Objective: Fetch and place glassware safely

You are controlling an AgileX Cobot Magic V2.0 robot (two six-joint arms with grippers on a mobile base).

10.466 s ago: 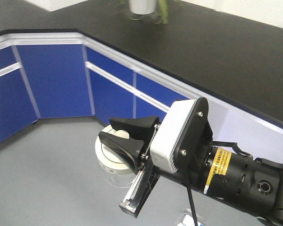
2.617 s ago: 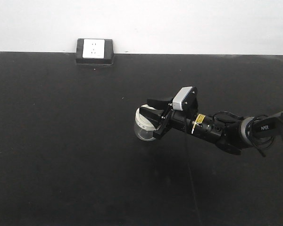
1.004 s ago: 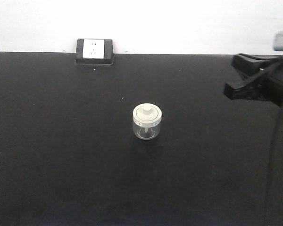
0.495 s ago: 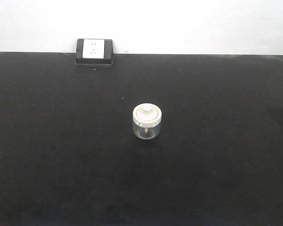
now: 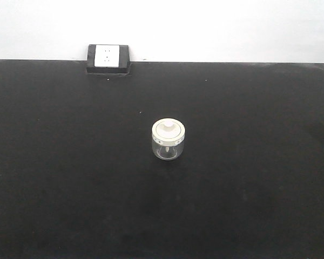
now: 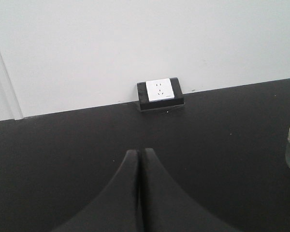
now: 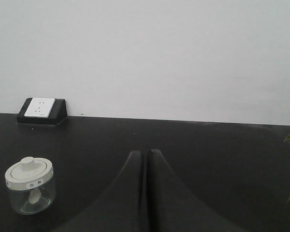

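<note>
R gripper [image 7: 145, 193] gone from front view, both pincers closed; squat glass jar [image 5: 168, 140] alone.

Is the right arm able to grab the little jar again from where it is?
Probably yes. The jar stands alone on the black counter with nothing between it and the right end effector, which would first have to open.

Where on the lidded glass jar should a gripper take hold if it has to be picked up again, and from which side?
Probably across the cream lid of the glass jar, coming in level from the right arm's side. The jar stands upright and alone on the black counter, so every side is free. The lid's straight rim offers flat contact, unlike the curved clear wall below; the knob looks too small.
</note>
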